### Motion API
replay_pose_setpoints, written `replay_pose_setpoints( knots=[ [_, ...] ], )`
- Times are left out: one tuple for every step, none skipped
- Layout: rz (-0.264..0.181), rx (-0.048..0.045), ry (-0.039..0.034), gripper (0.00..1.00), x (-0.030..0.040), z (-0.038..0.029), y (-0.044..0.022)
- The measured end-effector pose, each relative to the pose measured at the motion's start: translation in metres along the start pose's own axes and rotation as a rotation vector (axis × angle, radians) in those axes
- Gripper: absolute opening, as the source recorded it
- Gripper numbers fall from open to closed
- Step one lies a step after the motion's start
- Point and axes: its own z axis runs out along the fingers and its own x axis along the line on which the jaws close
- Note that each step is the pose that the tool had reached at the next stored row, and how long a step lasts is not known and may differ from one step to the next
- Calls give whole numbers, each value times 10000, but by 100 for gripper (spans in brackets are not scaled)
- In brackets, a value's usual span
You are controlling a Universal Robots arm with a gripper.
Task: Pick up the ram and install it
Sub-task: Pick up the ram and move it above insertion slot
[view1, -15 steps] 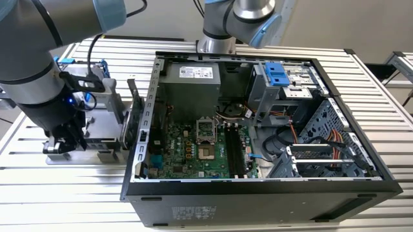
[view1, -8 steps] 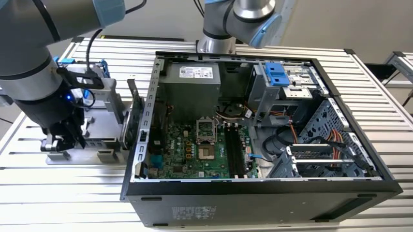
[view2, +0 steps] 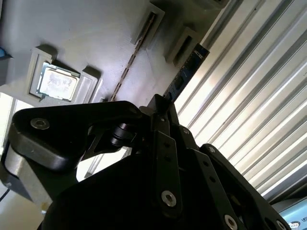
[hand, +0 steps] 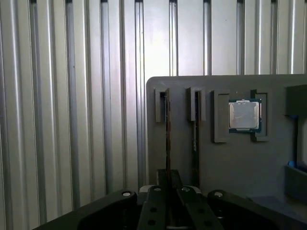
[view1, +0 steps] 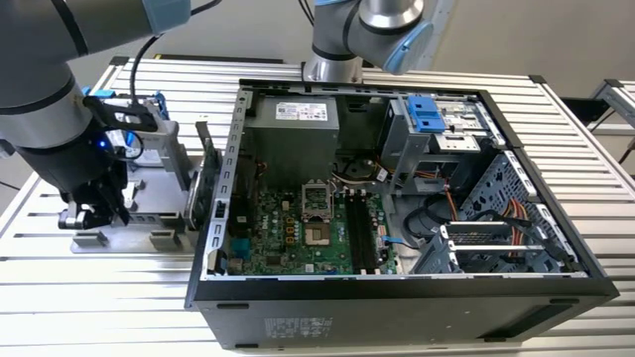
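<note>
The ram is a thin dark stick held on edge above the outermost slot of a grey parts holder. The same ram runs straight into my fingertips in the second wrist view. My gripper straddles its near end, with the fingers closed against both faces of the stick. In the exterior view my gripper hangs low over the holder, on the exterior view's left of the open computer case. The motherboard's black memory slots lie inside the case.
A second dark stick stands in the neighbouring slot, and a square silver processor rests in a pocket beyond it. Upright parts with blue rails stand on the holder's far side. Another arm's base stands behind the case on the ribbed metal table.
</note>
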Motion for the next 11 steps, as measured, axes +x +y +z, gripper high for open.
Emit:
replay_pose_setpoints(
  knots=[
    [2, 0, 0, 0, 0, -12, 0],
    [3, 1, 0, 0, 0, -23, 0],
    [5, 1, -1, 0, -1, -33, 0],
    [8, 1, 0, 0, -1, -45, 0],
    [10, 1, 0, 0, -1, -57, 1],
    [11, 0, 0, 0, -2, -69, 1],
    [13, 1, -1, 0, -2, -84, 1],
    [13, 1, 0, 0, -3, -98, 1],
    [13, 1, -1, 0, -3, -112, 1],
    [14, 1, 0, 0, -3, -127, 2],
    [14, 1, 0, 0, -3, -141, 2]
  ],
)
